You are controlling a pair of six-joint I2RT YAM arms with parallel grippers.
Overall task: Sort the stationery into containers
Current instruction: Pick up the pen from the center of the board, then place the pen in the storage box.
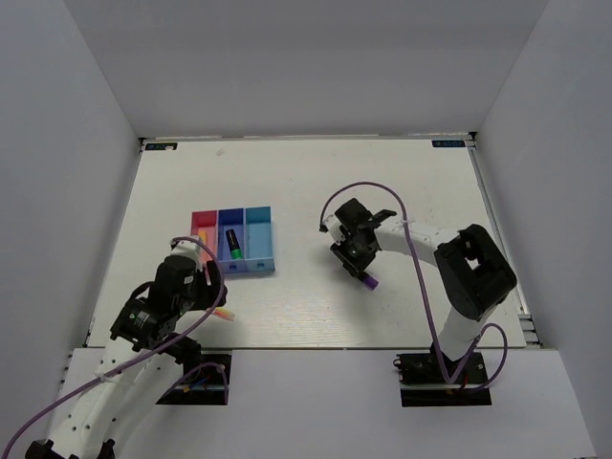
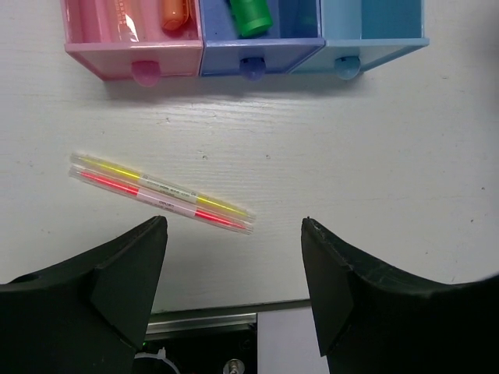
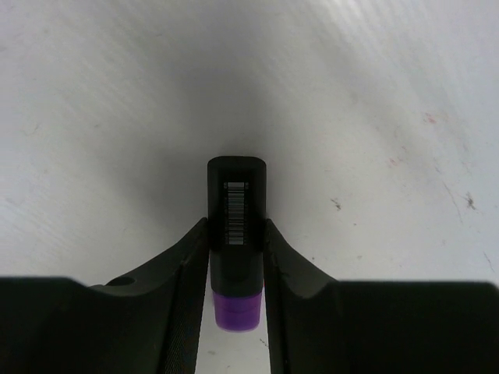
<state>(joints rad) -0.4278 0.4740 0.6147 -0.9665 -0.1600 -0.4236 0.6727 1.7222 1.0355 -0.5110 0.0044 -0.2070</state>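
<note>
white table: right gripper clamps purple marker; left gripper gapes beside pen.

Left arm sits at lower left, jaws spread wide; right arm reaches toward centre, jaws clamped on the purple marker.

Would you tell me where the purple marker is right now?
The purple marker is clamped in the right claw, to the right of the bins in the top view.
</note>
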